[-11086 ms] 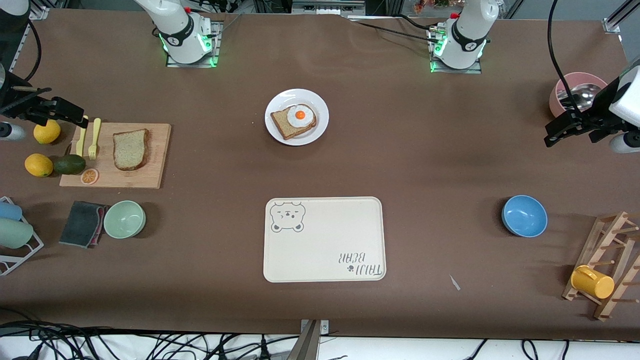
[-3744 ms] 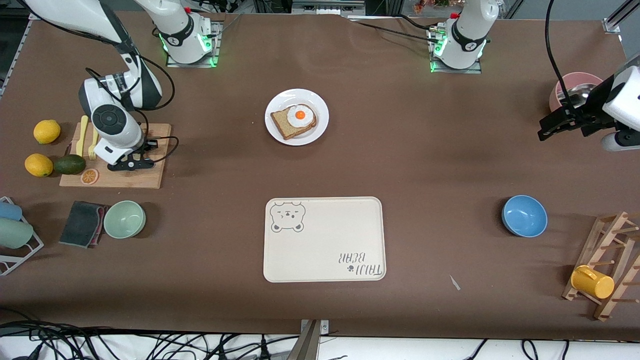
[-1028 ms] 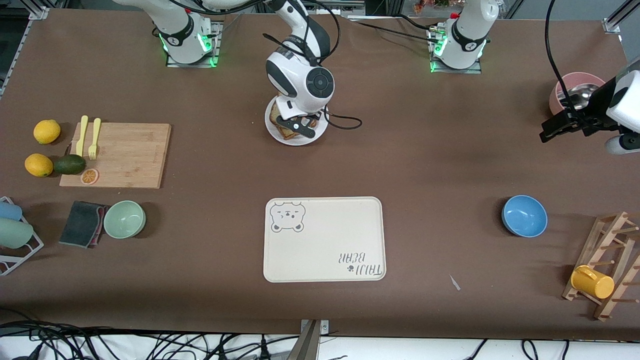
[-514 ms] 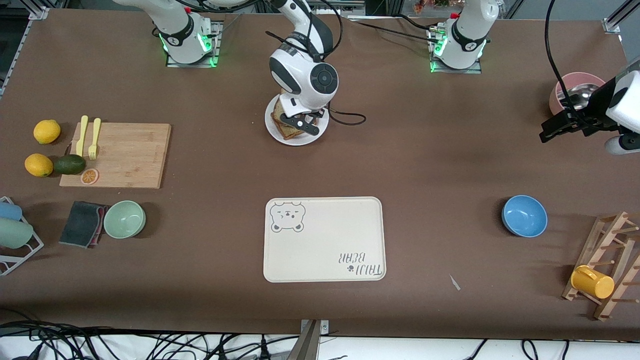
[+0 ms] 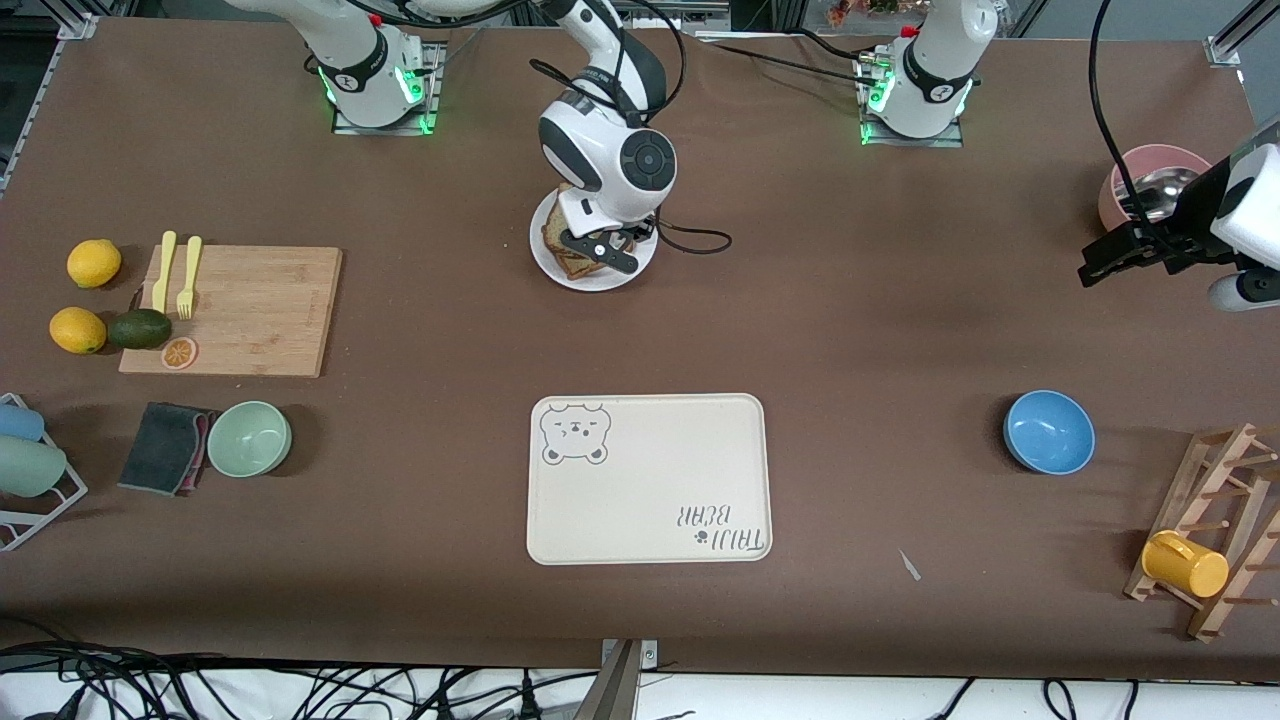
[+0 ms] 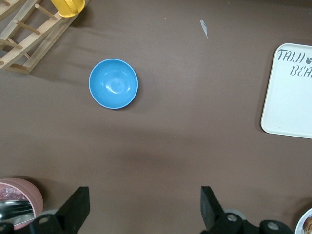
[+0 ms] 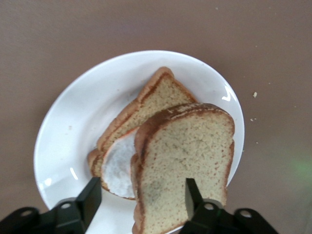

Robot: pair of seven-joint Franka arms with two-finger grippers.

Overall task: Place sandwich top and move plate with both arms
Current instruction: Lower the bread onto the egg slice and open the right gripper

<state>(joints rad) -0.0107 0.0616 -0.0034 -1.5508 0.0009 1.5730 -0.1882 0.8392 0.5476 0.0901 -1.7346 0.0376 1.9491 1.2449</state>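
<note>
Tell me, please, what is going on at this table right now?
The right gripper hangs over the small round white plate, its fingers open, with the plain brown bread slice lying across the egg-topped slice below. Whether the fingers touch the bread is unclear. The left gripper waits open over bare table near the blue bowl. The plate has not been moved yet.

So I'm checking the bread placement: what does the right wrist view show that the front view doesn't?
Only the right wrist view shows the sandwich top lying over the egg slice, with the right gripper open astride it. Only the front view shows the tray, cutting board and waiting left gripper. Both show the plate.
</note>
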